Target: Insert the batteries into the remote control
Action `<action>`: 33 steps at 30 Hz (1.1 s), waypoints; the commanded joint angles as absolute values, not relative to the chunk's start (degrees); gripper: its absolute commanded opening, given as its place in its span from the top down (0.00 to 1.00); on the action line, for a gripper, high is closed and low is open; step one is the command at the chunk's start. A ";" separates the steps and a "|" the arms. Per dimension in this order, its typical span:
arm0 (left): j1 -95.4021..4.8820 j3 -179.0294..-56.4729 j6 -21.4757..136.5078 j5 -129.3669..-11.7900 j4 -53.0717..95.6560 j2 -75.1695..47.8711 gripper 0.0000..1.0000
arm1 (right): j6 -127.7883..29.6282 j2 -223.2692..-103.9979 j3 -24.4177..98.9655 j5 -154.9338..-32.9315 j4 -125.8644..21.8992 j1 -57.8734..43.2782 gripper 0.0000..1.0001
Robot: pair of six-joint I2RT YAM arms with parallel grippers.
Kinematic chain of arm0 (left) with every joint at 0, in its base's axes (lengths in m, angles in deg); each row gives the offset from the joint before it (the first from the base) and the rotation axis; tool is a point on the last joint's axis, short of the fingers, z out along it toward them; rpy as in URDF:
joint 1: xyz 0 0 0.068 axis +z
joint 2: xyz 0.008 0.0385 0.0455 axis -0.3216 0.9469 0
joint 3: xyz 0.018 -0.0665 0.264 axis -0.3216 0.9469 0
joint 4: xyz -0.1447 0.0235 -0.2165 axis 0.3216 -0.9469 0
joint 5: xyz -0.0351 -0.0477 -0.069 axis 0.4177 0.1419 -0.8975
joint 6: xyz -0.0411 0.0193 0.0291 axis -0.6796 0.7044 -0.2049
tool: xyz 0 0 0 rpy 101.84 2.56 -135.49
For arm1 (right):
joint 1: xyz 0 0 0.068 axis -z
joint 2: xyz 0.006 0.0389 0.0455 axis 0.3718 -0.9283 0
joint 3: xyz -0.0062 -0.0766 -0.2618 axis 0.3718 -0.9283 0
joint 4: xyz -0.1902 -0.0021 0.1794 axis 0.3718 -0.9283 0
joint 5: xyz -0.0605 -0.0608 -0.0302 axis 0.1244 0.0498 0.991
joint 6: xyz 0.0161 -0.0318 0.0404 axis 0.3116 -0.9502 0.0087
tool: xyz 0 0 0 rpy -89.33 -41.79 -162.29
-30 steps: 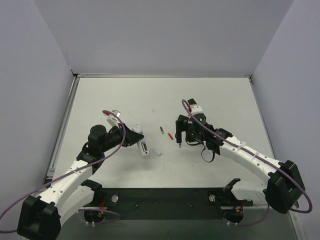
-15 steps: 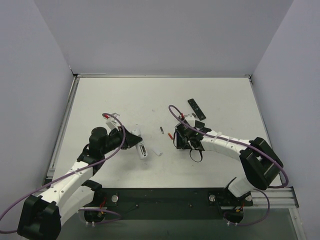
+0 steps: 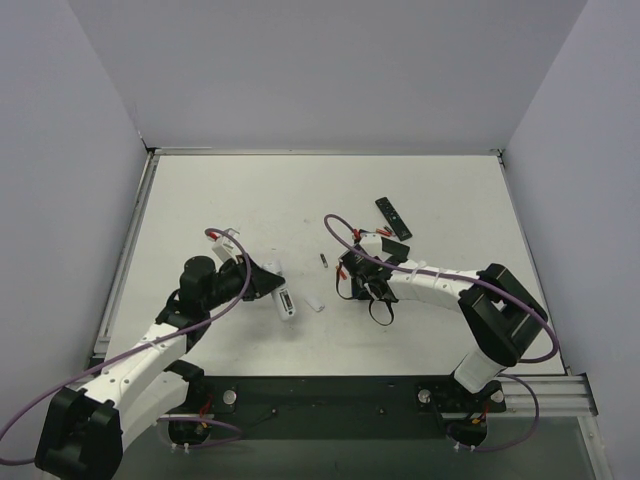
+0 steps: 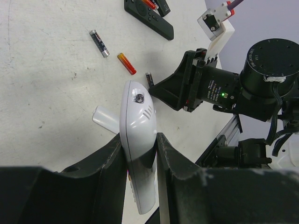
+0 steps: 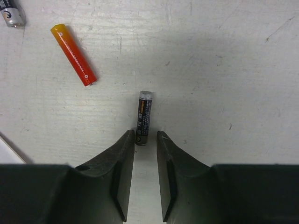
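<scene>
Ok, left claw (image 4: 139,138) is clamped on the white remote (image 4: 138,158), one finger on each long side. Remote's rounded end points toward the top of the left wrist view. Can't tell if the remote touches the table (image 5: 224,56).

Right claw (image 5: 145,136) is low at the table, jaws a narrow gap apart and gripping nothing. Dark cell (image 5: 144,118) lies flat in the centre of the right wrist view, lower end just inside the gap btwn the tips. No clear contact w/ either finger.

Red cell (image 5: 74,55), yellowish at one end, lies tilted in the upper left of that view, apart from the dark cell. 2nd dark cell (image 5: 10,14) is cut off at the top left corner.

Small white flat piece (image 4: 106,119) lies on the table just beside the white remote, left of centre in the left wrist view. Black remote (image 3: 393,217) sits right of centre in the top view, above the right claw with another red cell right beside it. In the top view both claws are near centre, the other cells btwn them.
</scene>
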State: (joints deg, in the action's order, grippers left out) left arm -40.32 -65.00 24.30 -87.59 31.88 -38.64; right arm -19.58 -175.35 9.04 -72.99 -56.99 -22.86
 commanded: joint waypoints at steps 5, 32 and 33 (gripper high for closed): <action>-39.94 -64.92 22.95 -88.07 37.64 -37.82 1.00 | -19.68 -175.02 9.28 -71.00 -57.98 -23.17 0.93; -40.03 -62.99 12.77 -90.53 58.20 -27.53 1.00 | -32.95 -162.88 35.98 -90.76 -87.86 -33.36 1.00; -40.03 -62.81 12.32 -90.53 58.82 -27.44 1.00 | -33.48 -163.32 36.69 -91.64 -88.38 -33.63 1.00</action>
